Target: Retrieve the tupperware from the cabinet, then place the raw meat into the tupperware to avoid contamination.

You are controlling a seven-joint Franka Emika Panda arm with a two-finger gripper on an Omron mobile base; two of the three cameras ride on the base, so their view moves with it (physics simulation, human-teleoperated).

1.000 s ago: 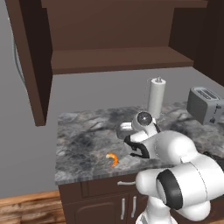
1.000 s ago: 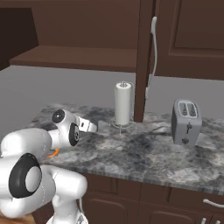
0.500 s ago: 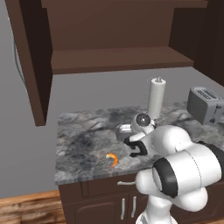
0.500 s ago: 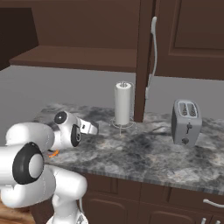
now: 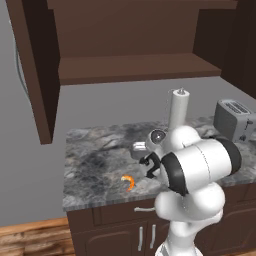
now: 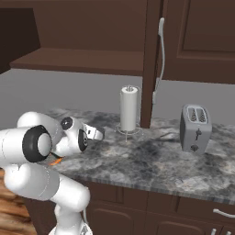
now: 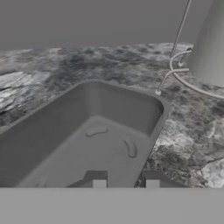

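The pincer looks clamped on the near wall of the tupperware, one dark tip inside the tub and one outside, holding it low over the marbled table. The tub should be light, stiff and a bit slippery, so the rim is the spot. The raw meat lies on the table just beside it, toward the front edge, tiny and probably soft

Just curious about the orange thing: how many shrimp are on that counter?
1. A single shrimp lies on the counter near its front edge, left of the arm; others could hide behind the arm.
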